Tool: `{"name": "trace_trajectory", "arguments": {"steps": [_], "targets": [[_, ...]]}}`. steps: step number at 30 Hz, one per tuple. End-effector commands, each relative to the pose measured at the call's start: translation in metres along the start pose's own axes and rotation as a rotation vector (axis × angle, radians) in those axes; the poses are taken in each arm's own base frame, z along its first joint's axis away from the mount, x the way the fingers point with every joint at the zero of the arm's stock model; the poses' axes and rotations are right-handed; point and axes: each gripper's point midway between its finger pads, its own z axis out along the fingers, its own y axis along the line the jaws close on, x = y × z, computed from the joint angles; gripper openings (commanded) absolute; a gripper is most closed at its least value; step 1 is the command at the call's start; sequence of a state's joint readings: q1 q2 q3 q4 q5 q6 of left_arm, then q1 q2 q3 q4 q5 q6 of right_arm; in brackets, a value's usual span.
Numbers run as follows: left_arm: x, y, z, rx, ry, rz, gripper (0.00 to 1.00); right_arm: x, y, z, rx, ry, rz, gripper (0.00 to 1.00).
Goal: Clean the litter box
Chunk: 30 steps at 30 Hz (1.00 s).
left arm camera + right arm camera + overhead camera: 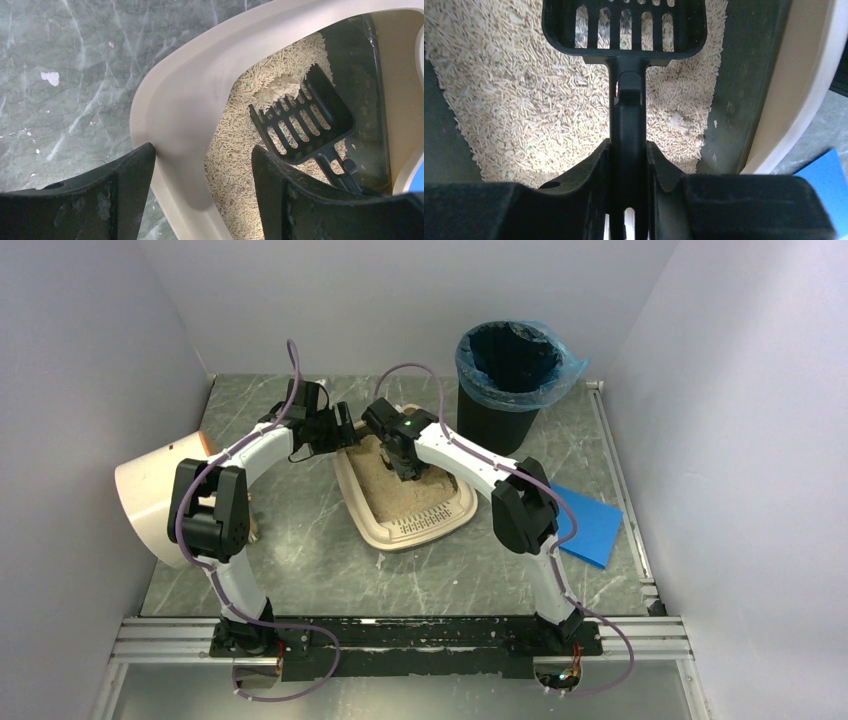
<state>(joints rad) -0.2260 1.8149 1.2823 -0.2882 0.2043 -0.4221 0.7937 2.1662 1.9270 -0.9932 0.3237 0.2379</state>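
The beige litter box (405,535) sits mid-table with its slotted grate lip toward me and tan pellet litter (524,100) inside. My left gripper (345,435) is open and straddles the box's far-left rim (185,100). In the left wrist view (202,155) one finger touches the rim's outside and the other hangs over the litter. My right gripper (405,465) is shut on the handle of a black slotted scoop (626,125). The scoop's head (305,120) lies low in the litter with a few pellets on its tip.
A black round bin with a blue liner (510,370) stands behind the box on the right. A cream drum (160,495) lies at the left wall. A blue flat pad (590,525) lies to the right. Part of the box floor (744,75) is bare and dark.
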Motion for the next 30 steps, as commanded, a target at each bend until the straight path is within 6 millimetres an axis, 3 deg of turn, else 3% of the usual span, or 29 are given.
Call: {"name": "trace_trajectory", "arguments": {"steps": [1, 6, 11, 17, 30], "targets": [[-0.006, -0.004, -0.002, 0.024, 0.001, 0.006, 0.75, -0.040, -0.010, -0.008, 0.036, -0.178, 0.111, 0.00], [-0.005, -0.003, -0.002, 0.017, 0.006, 0.008, 0.74, -0.046, -0.009, -0.002, 0.039, -0.193, 0.133, 0.00], [-0.004, -0.002, -0.002, 0.011, 0.008, 0.009, 0.74, -0.042, -0.012, 0.008, 0.067, -0.187, 0.164, 0.00], [-0.004, -0.001, -0.001, 0.005, 0.011, 0.009, 0.75, -0.035, -0.025, 0.006, 0.113, -0.246, 0.204, 0.00], [-0.002, 0.000, 0.001, 0.007, 0.019, 0.006, 0.75, -0.027, -0.007, 0.009, -0.038, -0.345, 0.076, 0.00]]}}
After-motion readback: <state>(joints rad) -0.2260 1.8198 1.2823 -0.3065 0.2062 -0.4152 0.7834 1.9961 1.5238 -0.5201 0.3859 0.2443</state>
